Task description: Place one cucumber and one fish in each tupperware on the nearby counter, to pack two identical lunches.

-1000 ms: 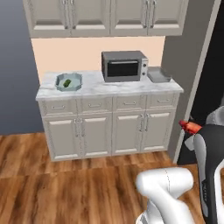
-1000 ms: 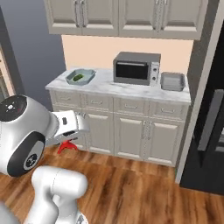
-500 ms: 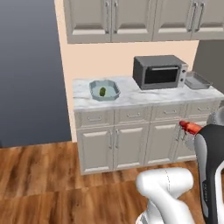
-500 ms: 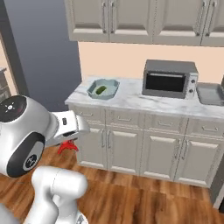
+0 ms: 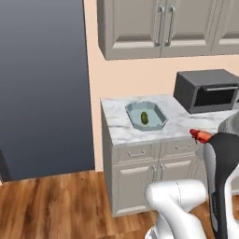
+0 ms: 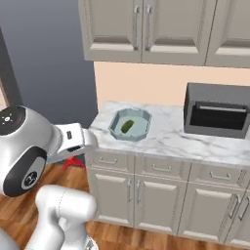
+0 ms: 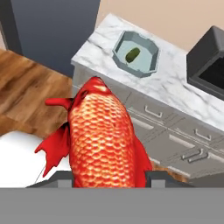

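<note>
Our end effector [image 7: 107, 177] is clamped on the red-orange fish [image 7: 103, 135], whose scaled body rises between the two dark fingertips with its head pointing away from the hand and its fins flaring to either side. We judge the main risk to be the fish slipping or twisting in this grip, since its rounded body is held low near the tail, and a sudden swing could tip it out before it reaches the container. A second risk is clipping the table [image 5: 116, 128] edge, because the hand sits higher than the tabletop but must still pass over it. Our arm is folded close to the base, with the hand held out above tabletop height, short of the teal tupperware [image 6: 117, 128]. That tupperware rests on the table, left of the dark toaster oven [image 6: 217, 110], and already holds one cucumber [image 6: 127, 126] lying near its middle.
</note>
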Available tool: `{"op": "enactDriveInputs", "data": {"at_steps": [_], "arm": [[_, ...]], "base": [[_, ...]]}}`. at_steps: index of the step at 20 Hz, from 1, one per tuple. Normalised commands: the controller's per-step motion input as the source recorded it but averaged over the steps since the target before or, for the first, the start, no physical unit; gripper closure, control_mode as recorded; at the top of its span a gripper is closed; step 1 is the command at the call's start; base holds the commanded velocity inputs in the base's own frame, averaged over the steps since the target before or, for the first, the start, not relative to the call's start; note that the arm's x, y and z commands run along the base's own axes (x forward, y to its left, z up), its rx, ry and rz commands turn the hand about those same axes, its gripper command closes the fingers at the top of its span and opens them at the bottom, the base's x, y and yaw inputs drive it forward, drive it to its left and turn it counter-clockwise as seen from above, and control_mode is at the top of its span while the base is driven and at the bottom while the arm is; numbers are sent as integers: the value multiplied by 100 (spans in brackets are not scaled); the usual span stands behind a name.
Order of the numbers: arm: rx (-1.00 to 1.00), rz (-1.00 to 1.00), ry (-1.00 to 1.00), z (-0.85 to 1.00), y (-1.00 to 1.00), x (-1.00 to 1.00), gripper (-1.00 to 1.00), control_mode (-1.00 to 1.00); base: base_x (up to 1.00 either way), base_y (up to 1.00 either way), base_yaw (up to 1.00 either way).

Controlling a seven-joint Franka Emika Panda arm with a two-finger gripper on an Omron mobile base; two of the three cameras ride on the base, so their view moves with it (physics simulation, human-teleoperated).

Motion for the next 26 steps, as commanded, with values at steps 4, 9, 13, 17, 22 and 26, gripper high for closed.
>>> {"op": "enactDriveInputs", "data": {"at_steps": [4,9,13,17,22,26], "arm": [[0,0,0,0,0,0,100,100],[0,0,0,0,0,0,100,100],[0,0,2,0,-8,7,100,-100],[0,0,2,-24,-32,40,100,-100],[1,-11,-2,-31,0,11,100,-100],[17,-34,-11,-21,25,3,100,-100]], "base": [[96,-26,0],[70,-24,0],[20,-22,0],[0,0,0],[0,0,0],[0,0,0]]}}
